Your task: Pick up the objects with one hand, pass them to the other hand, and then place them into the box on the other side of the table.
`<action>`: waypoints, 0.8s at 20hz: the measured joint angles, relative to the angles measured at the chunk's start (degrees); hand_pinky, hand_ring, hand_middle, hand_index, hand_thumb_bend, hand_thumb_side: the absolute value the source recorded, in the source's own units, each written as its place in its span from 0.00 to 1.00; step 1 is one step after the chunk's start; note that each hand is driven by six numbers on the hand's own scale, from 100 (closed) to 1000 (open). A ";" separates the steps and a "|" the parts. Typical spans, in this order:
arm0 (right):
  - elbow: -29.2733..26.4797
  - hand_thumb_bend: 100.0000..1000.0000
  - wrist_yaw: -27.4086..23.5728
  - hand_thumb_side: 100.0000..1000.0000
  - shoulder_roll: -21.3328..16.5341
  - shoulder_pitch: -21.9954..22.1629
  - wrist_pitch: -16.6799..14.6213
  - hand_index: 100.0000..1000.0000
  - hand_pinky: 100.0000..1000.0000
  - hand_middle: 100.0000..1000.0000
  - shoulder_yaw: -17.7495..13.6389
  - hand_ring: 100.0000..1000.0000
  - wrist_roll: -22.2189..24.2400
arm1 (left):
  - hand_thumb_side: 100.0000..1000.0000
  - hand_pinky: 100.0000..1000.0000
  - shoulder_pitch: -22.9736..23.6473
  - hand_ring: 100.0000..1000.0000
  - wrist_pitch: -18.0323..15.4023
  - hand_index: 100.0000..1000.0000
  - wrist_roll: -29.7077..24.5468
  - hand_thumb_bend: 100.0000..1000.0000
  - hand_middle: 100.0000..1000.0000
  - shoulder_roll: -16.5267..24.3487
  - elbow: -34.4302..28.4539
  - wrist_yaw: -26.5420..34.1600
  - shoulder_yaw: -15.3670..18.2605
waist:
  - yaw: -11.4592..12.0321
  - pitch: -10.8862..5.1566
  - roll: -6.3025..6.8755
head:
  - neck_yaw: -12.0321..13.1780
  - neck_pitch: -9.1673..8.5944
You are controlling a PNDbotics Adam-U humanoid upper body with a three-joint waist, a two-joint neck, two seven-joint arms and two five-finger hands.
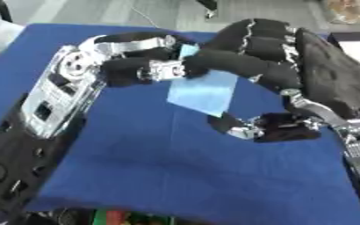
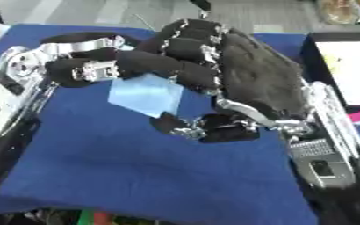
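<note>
Meeting above the blue tablecloth [image 1: 160, 167], both hands grip one pale blue flat piece [image 1: 204, 93]: the left hand [image 1: 149, 66] pinches its upper edge with curled fingers, the right hand [image 2: 244, 83] curls fingers over the top, thumb [image 2: 206, 127] beneath its lower corner

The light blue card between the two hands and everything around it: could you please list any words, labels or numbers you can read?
None can be read.
Light blue card, held between the left hand and right hand: plain, no print visible.
Box at the right edge: only yellowish and pink patches, no legible text.
</note>
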 measured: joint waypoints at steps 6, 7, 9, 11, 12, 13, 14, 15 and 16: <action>0.17 0.06 0.11 0.00 0.00 0.02 1.13 0.97 0.59 0.66 0.48 0.61 -2.34 | 0.64 0.75 0.00 0.41 0.03 0.60 -0.22 0.00 0.26 -0.02 -0.04 0.16 0.10 | 0.15 0.00 -0.07 | -0.04 0.00; 0.20 0.06 0.08 0.00 0.00 0.02 1.21 0.97 0.59 0.66 0.53 0.61 -2.58 | 0.64 0.75 0.00 0.41 0.03 0.60 -0.23 0.00 0.26 -0.02 -0.04 0.22 0.13 | 0.15 0.00 -0.08 | -0.04 0.00; 0.22 0.00 -0.22 0.00 0.00 0.03 1.53 0.94 0.53 0.60 0.55 0.54 -3.22 | 0.77 0.77 0.00 0.45 0.04 0.66 -0.23 0.00 0.33 -0.05 -0.04 0.43 0.22 | 0.17 0.00 -0.08 | -0.05 0.00; 0.23 0.00 -1.11 0.00 0.00 0.05 1.97 0.94 0.52 0.59 0.55 0.52 -4.31 | 0.90 0.77 0.04 0.47 0.05 0.68 -0.21 0.00 0.36 -0.09 -0.04 1.06 0.30 | 0.18 0.00 -0.10 | -0.07 0.00; 0.24 0.00 -1.59 0.00 0.00 0.13 2.16 0.94 0.52 0.58 0.55 0.52 -4.80 | 0.94 0.77 0.05 0.48 0.08 0.68 -0.16 0.00 0.37 -0.12 -0.04 1.50 0.42 | 0.18 0.00 -0.10 | -0.07 0.00; 0.25 0.00 -2.08 0.00 0.00 0.18 2.29 0.94 0.52 0.58 0.55 0.52 -5.26 | 1.00 0.78 0.12 0.49 0.19 0.69 -0.01 0.01 0.39 -0.27 -0.04 1.89 0.54 | 0.18 0.00 -0.10 | -0.07 0.00; 0.25 0.00 -2.59 0.00 0.00 0.18 2.43 0.94 0.52 0.57 0.52 0.52 -5.70 | 1.00 0.78 0.22 0.49 0.26 0.70 0.19 0.04 0.40 -0.47 -0.02 2.19 0.59 | 0.18 0.00 -0.10 | -0.07 0.00; 0.25 0.00 -3.09 0.00 0.01 0.17 2.57 0.94 0.52 0.57 0.36 0.51 -6.13 | 1.00 0.78 0.39 0.50 0.37 0.70 0.47 0.08 0.41 -0.57 0.03 2.59 0.60 | 0.18 0.00 -0.10 | -0.07 0.00; 0.28 0.00 -3.55 0.00 0.02 0.17 2.70 0.94 0.52 0.57 0.26 0.51 -6.49 | 1.00 0.78 0.55 0.50 0.49 0.71 0.83 0.09 0.41 -0.63 0.05 3.14 0.59 | 0.18 0.00 -0.10 | -0.07 0.00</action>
